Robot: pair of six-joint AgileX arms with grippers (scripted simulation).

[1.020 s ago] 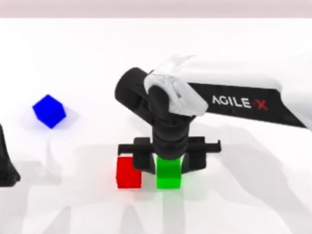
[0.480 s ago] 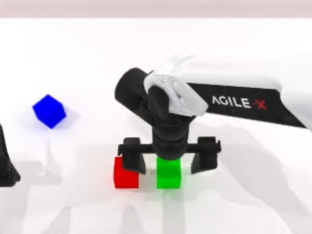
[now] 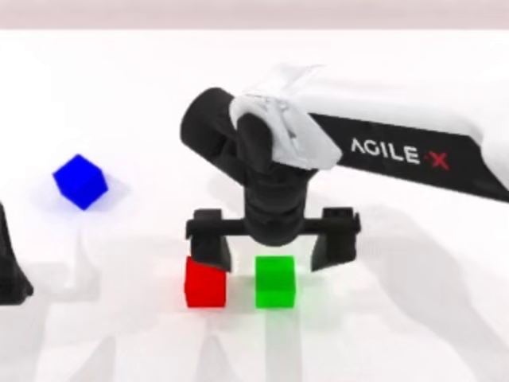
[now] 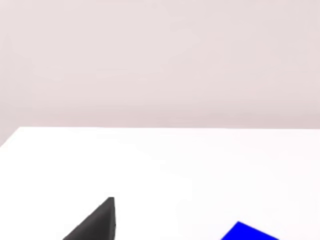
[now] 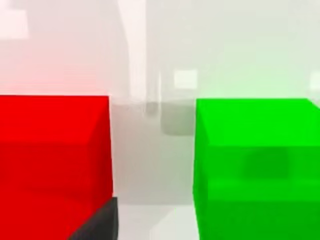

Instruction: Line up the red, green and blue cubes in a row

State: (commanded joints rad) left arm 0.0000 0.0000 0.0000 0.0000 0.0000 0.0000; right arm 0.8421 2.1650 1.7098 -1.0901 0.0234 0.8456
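Observation:
The red cube [image 3: 205, 283] and the green cube [image 3: 275, 281] sit side by side near the table's front, a small gap between them. My right gripper [image 3: 272, 248] hovers open just behind and above the green cube, holding nothing, its fingers [image 3: 211, 247] spread wider than the cube. The right wrist view shows the red cube [image 5: 52, 160] and the green cube [image 5: 255, 165] close up, with one dark fingertip [image 5: 100, 224] in front of the red one. The blue cube [image 3: 79, 181] lies alone at the far left, turned diagonally; its corner [image 4: 250, 233] shows in the left wrist view.
My left arm [image 3: 9, 270] stays parked at the left edge, one fingertip [image 4: 97, 225] showing in its wrist view. The right arm's white link [image 3: 398, 155] stretches in from the right above the table. The table's back edge [image 4: 160, 128] meets a pale wall.
My right gripper has opened and let go of the green cube, then lifted and drawn back a little. The green cube rests on the table beside the red one.

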